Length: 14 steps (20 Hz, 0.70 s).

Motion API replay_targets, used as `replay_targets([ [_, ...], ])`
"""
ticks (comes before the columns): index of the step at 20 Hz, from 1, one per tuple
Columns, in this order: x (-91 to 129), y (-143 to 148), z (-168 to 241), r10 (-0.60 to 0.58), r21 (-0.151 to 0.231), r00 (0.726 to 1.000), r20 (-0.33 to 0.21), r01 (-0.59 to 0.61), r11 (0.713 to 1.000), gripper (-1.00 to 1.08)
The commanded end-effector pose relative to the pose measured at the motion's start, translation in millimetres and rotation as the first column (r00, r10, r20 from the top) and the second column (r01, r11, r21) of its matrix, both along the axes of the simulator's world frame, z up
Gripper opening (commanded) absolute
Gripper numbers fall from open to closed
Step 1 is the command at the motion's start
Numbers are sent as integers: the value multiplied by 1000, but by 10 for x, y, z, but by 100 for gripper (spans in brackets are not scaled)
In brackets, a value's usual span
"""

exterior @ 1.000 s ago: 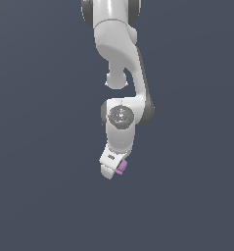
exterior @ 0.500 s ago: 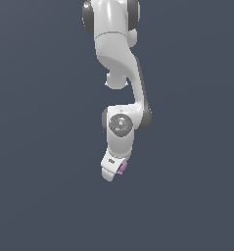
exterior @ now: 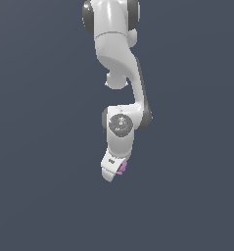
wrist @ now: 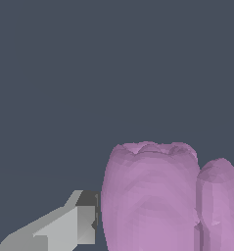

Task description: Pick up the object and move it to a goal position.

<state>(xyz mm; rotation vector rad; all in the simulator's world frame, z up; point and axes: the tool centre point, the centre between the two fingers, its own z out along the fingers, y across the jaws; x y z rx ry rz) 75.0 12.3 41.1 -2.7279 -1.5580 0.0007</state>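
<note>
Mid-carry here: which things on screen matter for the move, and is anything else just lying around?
Part of the job:
- pink-purple object, a sliver of it showing beside the gripper in the exterior view
- gripper, with one grey finger pressed against the object

Just lying about:
- nothing visible; only the plain dark grey background, and no goal marker in either view

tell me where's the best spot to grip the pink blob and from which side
Grip the pink blob across its tall, fairly straight sides, below the lumpy crown, with the tool coming from the base end. The wrist view shows one finger already at a flank; the second lobe looks less even to clamp.
</note>
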Motion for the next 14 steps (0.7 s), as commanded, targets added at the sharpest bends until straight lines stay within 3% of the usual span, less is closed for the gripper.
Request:
replay_targets([
  [1,0,0,2,0,0,1000,0,0,1000,-100],
  [14,-212,-231,75,0,0,1000,0,0,1000,-100],
])
